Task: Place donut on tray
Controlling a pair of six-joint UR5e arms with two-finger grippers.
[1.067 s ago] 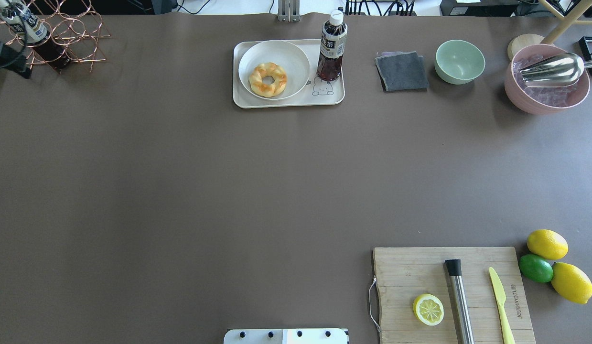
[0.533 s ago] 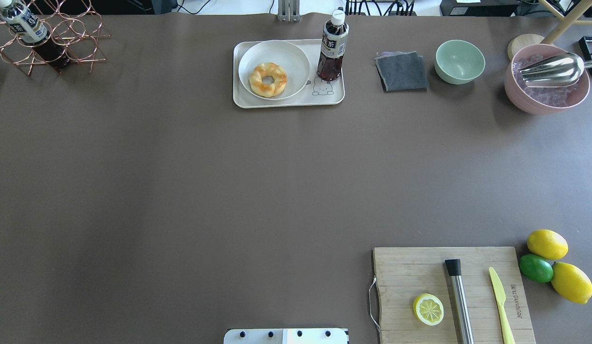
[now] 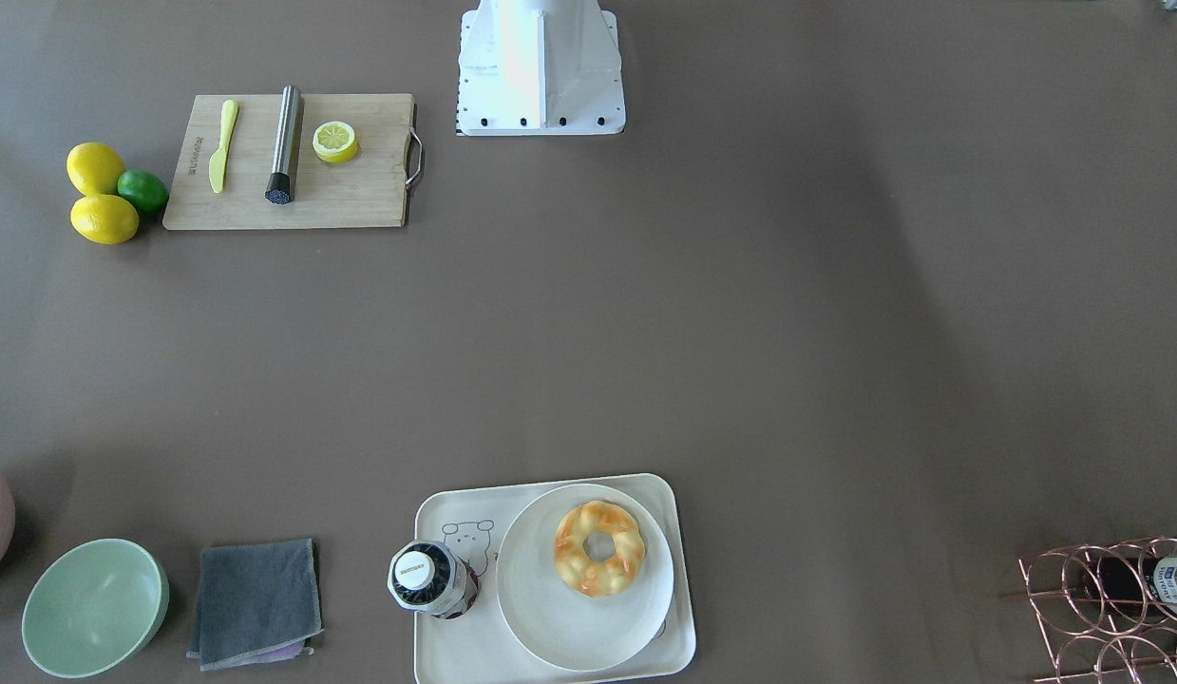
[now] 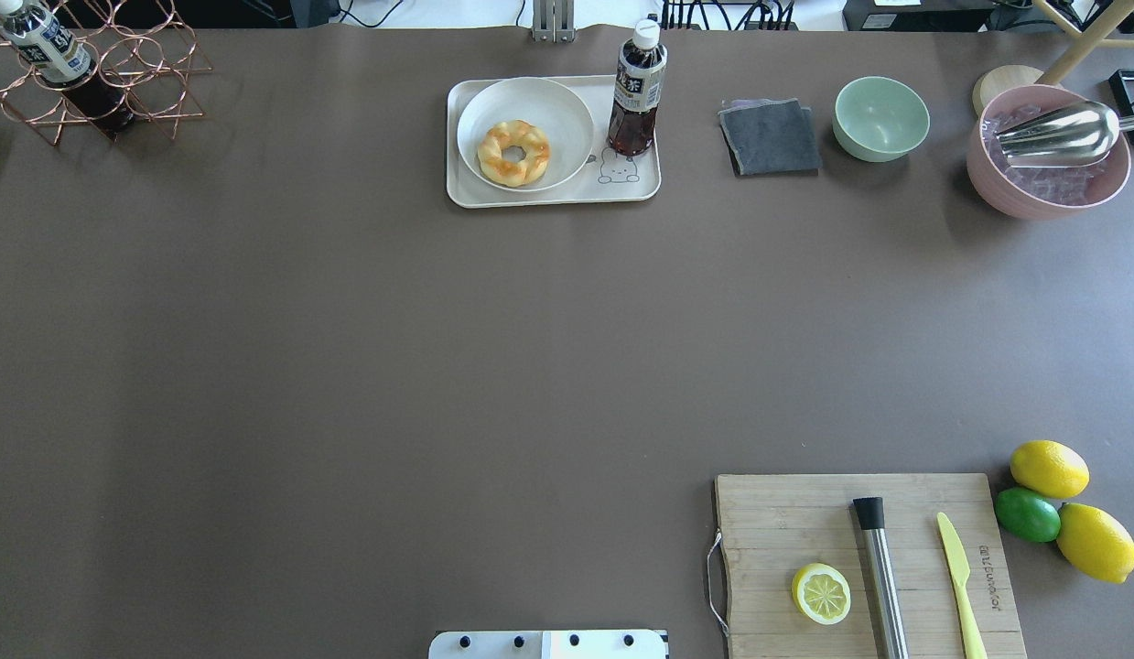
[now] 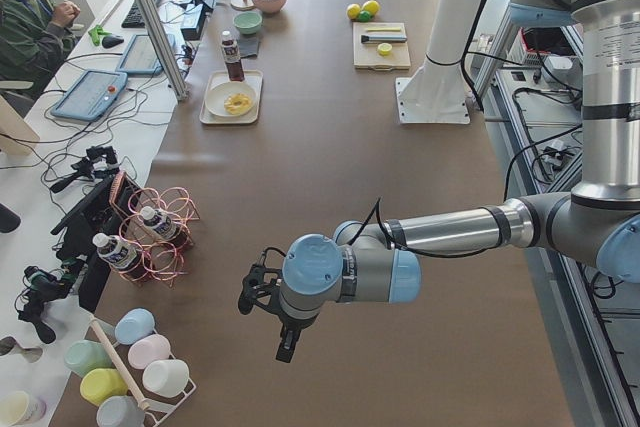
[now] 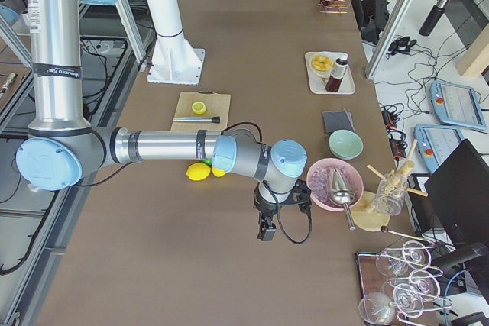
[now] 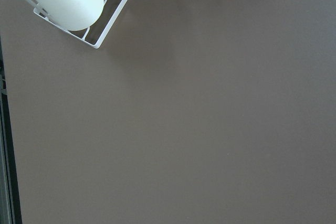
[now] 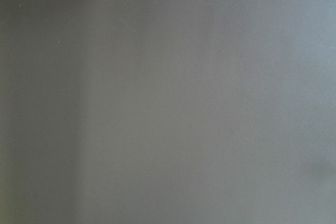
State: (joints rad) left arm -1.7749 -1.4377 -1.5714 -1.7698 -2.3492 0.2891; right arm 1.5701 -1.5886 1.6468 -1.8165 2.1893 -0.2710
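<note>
Jaws of both grippers are beyond our judging: the left gripper [image 5: 286, 345] and the right gripper [image 6: 265, 233] show only in the 2 side views. Each hangs over the brown table [image 4: 347, 366], well apart from the tray [image 4: 548, 198], and neither wrist camera shows fingers.

We find the donut [image 4: 513, 153] in the upper middle of the overhead frame. It lies flat on a round plate [image 4: 562, 108] that fills the tray's left part. Since the plate rests on the tray, we judge the placing done, which would explain both arms hanging out at the table's ends.

A bottle [image 4: 636, 91] stands upright on the tray, just beside the plate; it alone would crowd a reach. To its right lie a grey cloth [image 4: 770, 137] and a green bowl [image 4: 880, 118], and a cutting board [image 4: 786, 522] sits lower right.
</note>
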